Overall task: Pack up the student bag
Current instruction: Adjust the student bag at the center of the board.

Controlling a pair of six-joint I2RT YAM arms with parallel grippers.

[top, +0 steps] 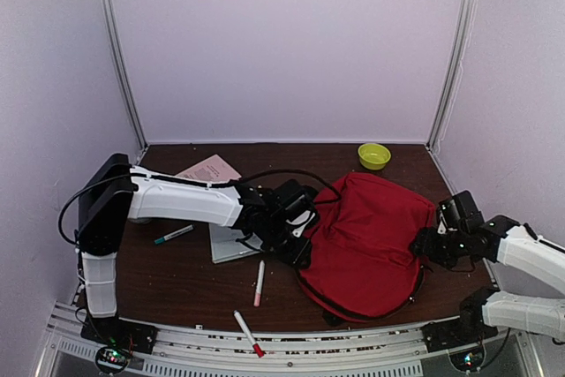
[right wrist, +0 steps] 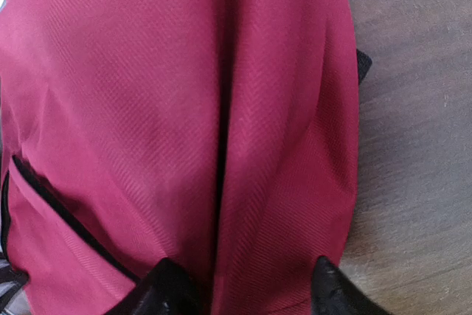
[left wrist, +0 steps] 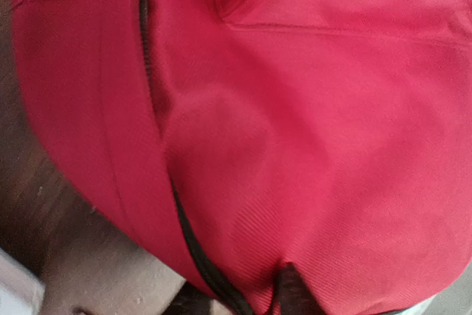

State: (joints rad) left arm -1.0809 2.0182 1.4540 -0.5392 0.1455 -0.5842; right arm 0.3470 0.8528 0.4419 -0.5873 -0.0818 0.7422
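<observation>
The bag [top: 366, 240] lies flat on the table [top: 168, 284], right of centre, with one arm at each side of it. The left gripper [top: 298, 237] is at the bag's left edge. Its wrist view is filled with blurred red cloth and a black zipper [left wrist: 186, 228], with only dark scraps of the fingers at the bottom edge, so it cannot be told whether the jaws are apart or pinching cloth. The right gripper [right wrist: 251, 293] is at the bag's right edge. Its two black fingertips [right wrist: 171, 289] stand well apart, straddling a raised fold of the cloth without pinching it.

Nothing seems to be packed yet. Three markers [top: 173, 235] [top: 259, 282] [top: 248, 334], a notebook [top: 225, 246] and a pink paper [top: 209, 168] lie on the table left of the bag, and a yellow bowl [top: 373, 155] sits just beyond its far edge. The stretch of zipper that shows looks closed, and no opening into the bag is visible.

The step in hand looks like getting the bag ready to open, not loading it. The next move probably calls for one gripper to pin the cloth beside the zipper while the other finds the pull and draws it along. A metal pull shows at the left edge of the right wrist view. The cloth is slack and will likely bunch and drag unless it is held taut.
</observation>
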